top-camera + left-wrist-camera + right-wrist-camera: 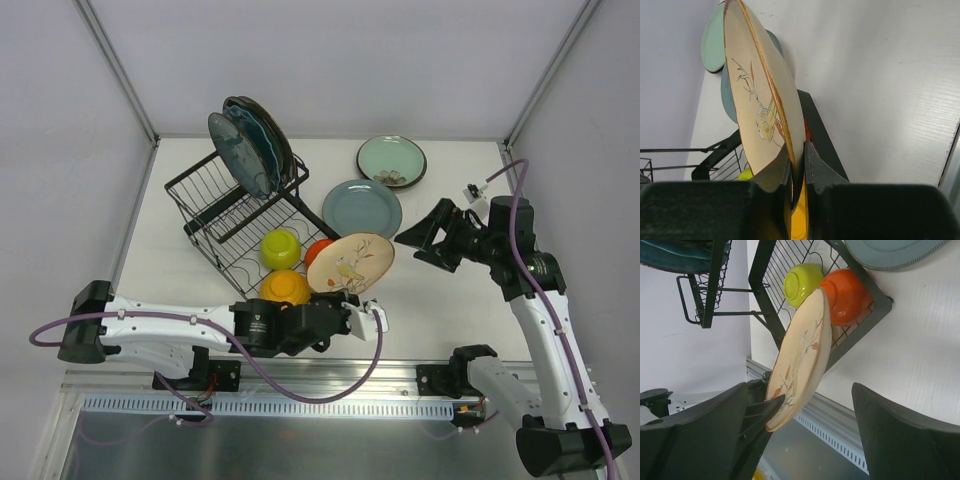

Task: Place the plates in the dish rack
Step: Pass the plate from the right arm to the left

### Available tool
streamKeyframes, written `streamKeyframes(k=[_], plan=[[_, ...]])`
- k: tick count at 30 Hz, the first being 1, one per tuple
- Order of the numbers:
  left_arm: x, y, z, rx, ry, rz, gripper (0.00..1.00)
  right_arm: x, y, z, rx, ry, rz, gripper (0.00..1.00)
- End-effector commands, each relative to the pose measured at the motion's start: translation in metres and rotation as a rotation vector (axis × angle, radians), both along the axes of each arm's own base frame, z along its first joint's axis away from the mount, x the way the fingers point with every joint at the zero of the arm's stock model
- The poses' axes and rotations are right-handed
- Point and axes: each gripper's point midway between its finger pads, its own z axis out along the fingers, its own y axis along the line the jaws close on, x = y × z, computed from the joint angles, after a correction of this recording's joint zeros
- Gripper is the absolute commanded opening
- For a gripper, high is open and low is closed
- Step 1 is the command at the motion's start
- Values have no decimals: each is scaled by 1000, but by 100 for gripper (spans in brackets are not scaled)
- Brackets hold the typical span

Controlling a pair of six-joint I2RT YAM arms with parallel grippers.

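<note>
My left gripper (pixel 352 318) is shut on the rim of a cream plate (pixel 350 262) with a bird-and-branch pattern and holds it tilted over the front right corner of the black wire dish rack (pixel 230 215). In the left wrist view the plate (pixel 765 90) stands on edge between my fingers (pixel 817 165). Several dark plates (pixel 250 145) stand in the rack's raised slots. A mint green plate (pixel 391 160) and a grey-blue plate (pixel 361 208) lie flat on the table to the right of the rack. My right gripper (pixel 425 240) is open and empty, right of the held plate (pixel 800 360).
A yellow-green bowl (pixel 280 247), an orange bowl (pixel 318 250) and a yellow bowl (pixel 285 288) sit in the rack's lower basket, under and beside the held plate. White walls enclose the table. A metal rail (pixel 300 405) runs along the near edge.
</note>
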Motion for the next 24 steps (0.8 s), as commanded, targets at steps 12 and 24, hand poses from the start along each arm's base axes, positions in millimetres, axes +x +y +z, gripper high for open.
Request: streamKeyframes(k=[12,24], plan=[[7,36,120,-549,245,334,0,8,-21,12,-112,-77,-74,97],[31,69,170,-824,252,646,0,10,-37,0,-131,-59,-144,97]])
